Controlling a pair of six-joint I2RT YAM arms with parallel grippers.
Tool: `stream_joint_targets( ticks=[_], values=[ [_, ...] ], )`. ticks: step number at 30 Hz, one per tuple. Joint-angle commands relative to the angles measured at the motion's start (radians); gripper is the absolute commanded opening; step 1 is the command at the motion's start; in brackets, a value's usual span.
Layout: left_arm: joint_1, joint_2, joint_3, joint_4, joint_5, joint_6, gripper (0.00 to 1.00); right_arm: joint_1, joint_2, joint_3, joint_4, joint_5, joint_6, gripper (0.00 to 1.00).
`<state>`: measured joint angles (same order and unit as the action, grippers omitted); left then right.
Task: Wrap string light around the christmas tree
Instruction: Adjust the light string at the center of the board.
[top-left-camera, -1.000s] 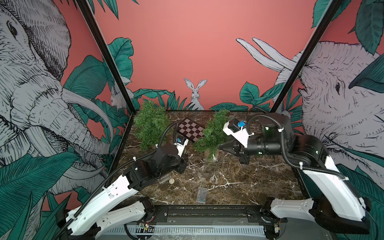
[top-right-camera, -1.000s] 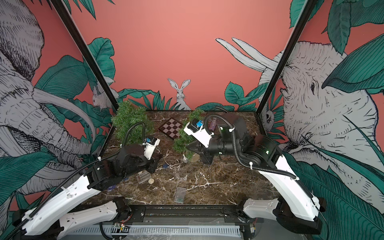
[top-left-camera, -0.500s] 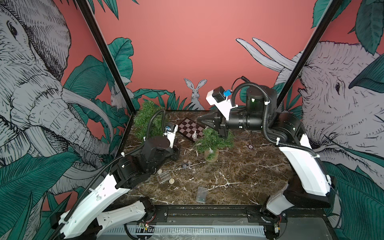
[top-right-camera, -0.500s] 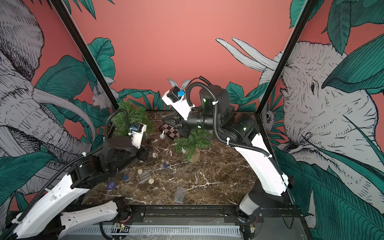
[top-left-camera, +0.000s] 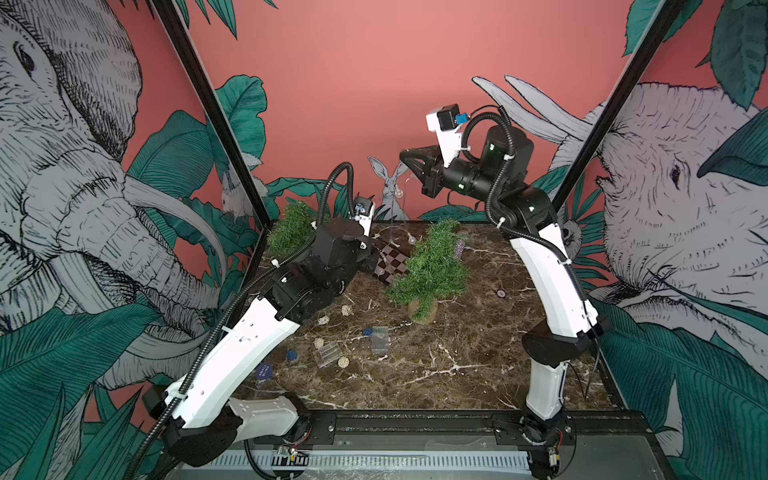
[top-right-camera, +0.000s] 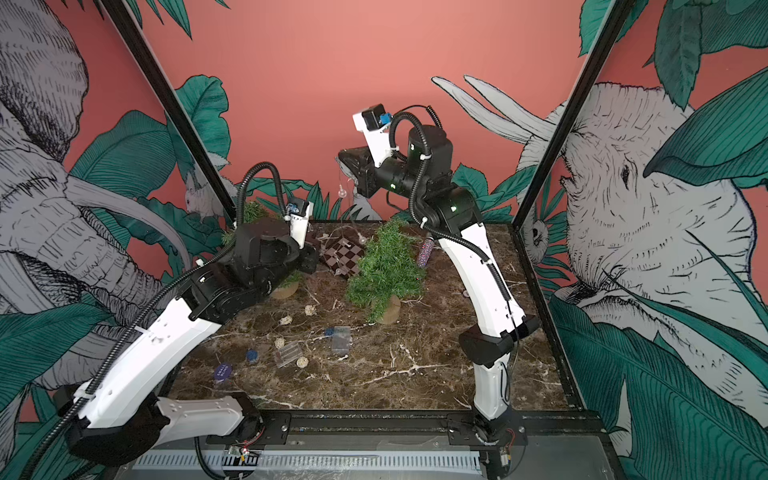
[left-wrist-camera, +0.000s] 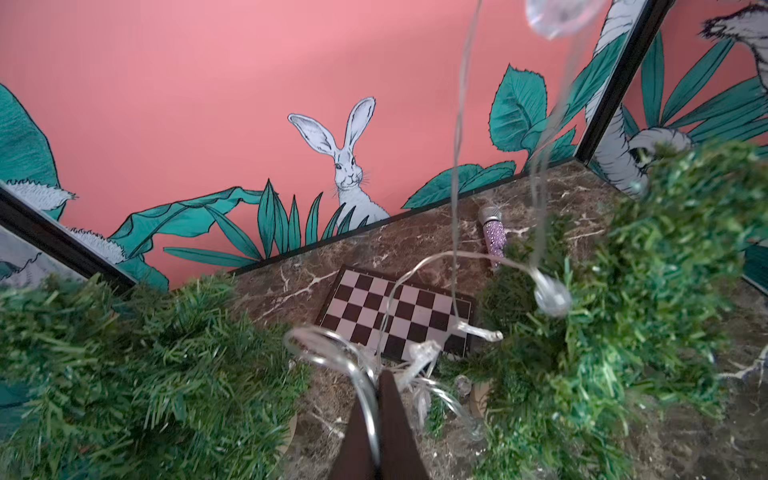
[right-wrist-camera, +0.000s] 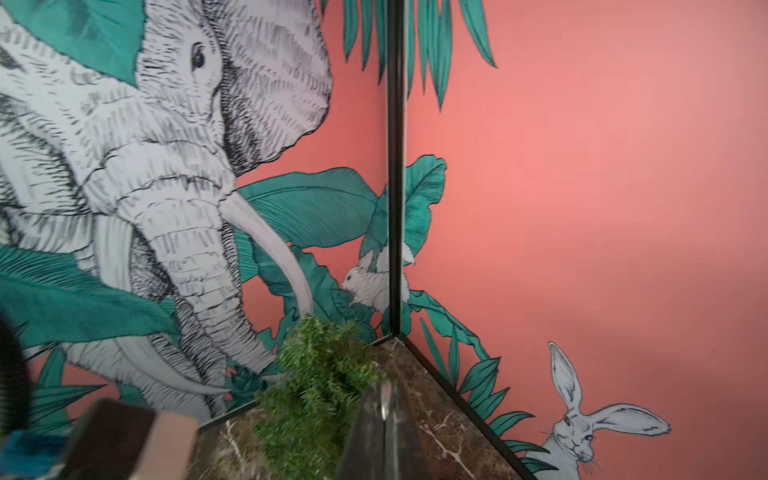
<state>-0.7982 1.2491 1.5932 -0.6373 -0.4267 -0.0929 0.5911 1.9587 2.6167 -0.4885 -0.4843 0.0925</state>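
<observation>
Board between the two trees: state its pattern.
Checkered, dark and pale squares; the board shows best in the left wrist view.

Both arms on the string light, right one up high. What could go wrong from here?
1. The christmas tree seems to lean; the string light hanging from the raised right gripper hangs beside its branches, so a snag may tip it.
2. Loops bunch around the left gripper and may knot.
3. Wire passes over the checkerboard and could drag it.

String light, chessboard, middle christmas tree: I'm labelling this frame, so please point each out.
string light (left-wrist-camera: 552, 298), left wrist view, on a clear bulb.
chessboard (top-left-camera: 390, 264), in a top view, on its checkered face.
middle christmas tree (top-left-camera: 432, 266), in a top view, on its central branches.
</observation>
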Motion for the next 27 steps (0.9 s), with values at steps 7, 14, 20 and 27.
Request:
stream_joint_targets(
  ticks=[7, 14, 20, 27],
  values=[
    [0.081, 0.117, 0.087, 0.074, 0.118, 0.01, 0.0, -0.129, 0.043, 0.018, 0.249, 0.134, 0.046, 0.0],
    [0.091, 0.225, 0.124, 0.144, 0.227, 0.002, 0.0, -0.225, 0.114, 0.067, 0.262, 0.289, -0.037, 0.0],
    [0.091, 0.363, 0.195, 0.169, 0.324, 0.052, 0.0, -0.34, 0.099, 0.006, 0.235, 0.416, -0.099, 0.0],
    [0.091, 0.535, 0.378, 0.125, 0.45, 0.096, 0.0, -0.427, -0.009, -0.141, 0.175, 0.517, -0.148, 0.0]
  ],
)
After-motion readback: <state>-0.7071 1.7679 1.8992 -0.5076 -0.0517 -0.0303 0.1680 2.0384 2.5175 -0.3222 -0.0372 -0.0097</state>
